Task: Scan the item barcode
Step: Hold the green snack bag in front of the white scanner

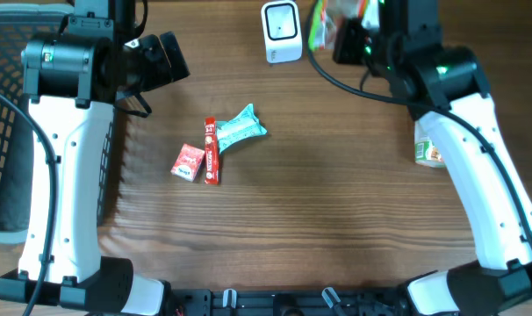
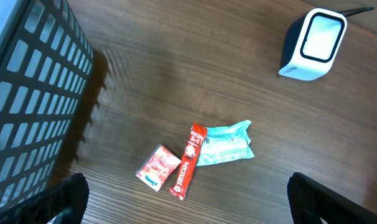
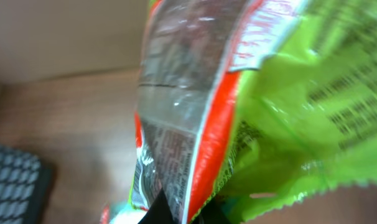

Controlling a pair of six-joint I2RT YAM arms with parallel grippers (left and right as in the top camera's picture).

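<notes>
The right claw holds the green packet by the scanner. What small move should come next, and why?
Probably ease the green packet across in front of the white scanner, printed side toward its window. The right claw is shut on the packet, which hangs beside the scanner, not before its window.

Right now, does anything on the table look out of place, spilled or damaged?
Nothing spilled or broken. The teal packet is crumpled and lies askew against the red stick sachet. The green bag pinched in the right gripper is creased, which may wrinkle its barcode.
</notes>
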